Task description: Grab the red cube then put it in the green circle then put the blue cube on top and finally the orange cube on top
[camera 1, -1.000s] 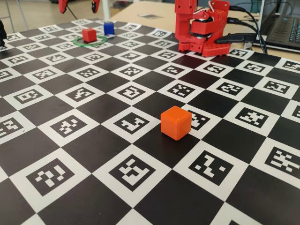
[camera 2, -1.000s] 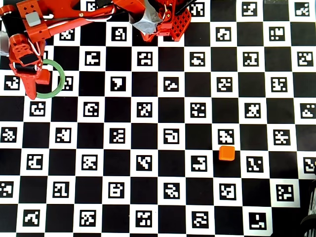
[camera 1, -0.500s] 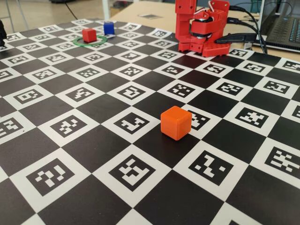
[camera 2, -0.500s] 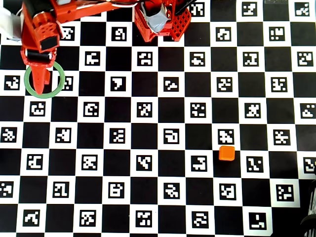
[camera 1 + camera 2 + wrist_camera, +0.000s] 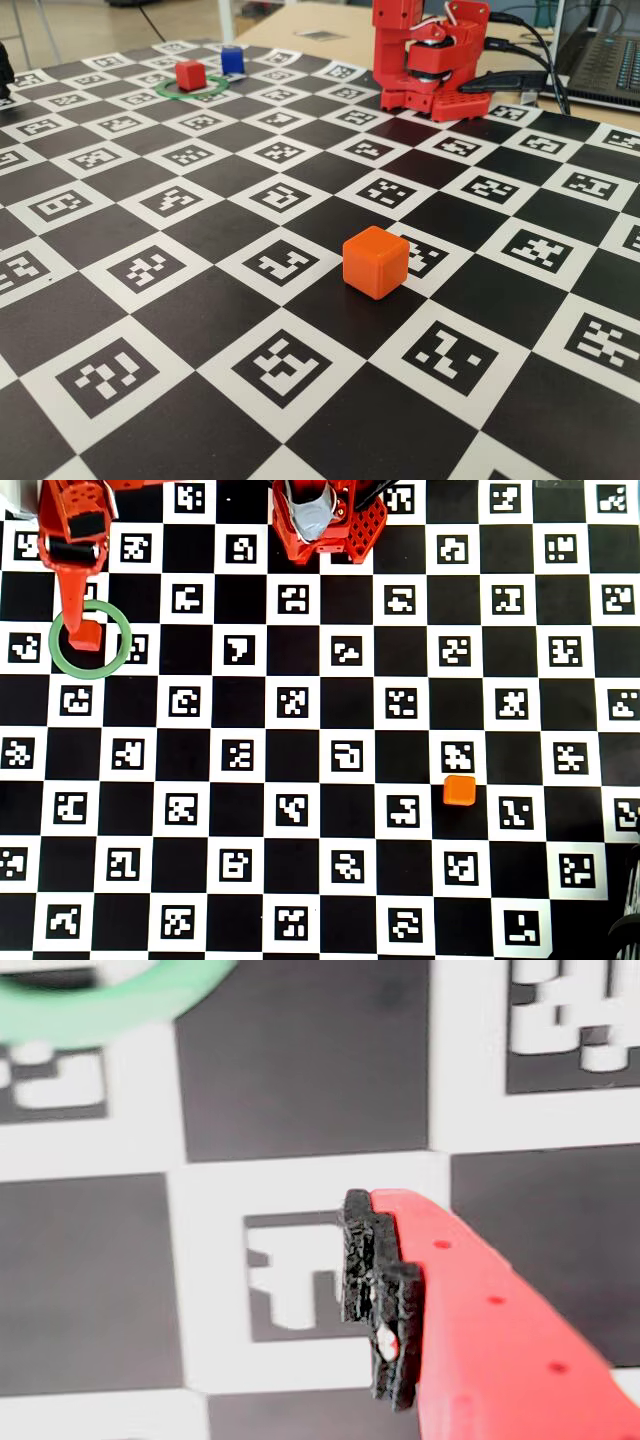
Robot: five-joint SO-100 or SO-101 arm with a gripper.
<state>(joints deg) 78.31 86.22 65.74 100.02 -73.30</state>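
Observation:
The red cube [image 5: 190, 75] [image 5: 86, 635] rests inside the green circle [image 5: 170, 94] [image 5: 118, 652] at the far left of the board. The blue cube [image 5: 232, 60] stands just behind the ring; in the overhead view the arm covers it. Alone near the middle right sits the orange cube [image 5: 375, 262] [image 5: 460, 790]. My gripper [image 5: 73, 618] hangs above the ring's far edge, clear of the red cube, and is out of the fixed view. The wrist view shows one red finger with its black pad [image 5: 378, 1290] bare, the other finger out of frame, and the ring [image 5: 100, 1000] at top left.
The red arm base [image 5: 430, 70] [image 5: 325, 525] stands at the board's far edge. A laptop [image 5: 605, 60] and cables lie behind it on the right. The board is a black-and-white checker of printed markers.
The gripper has lifted out of the fixed view and drawn back toward the top edge of the overhead view, leaving the red cube standing in the green circle.

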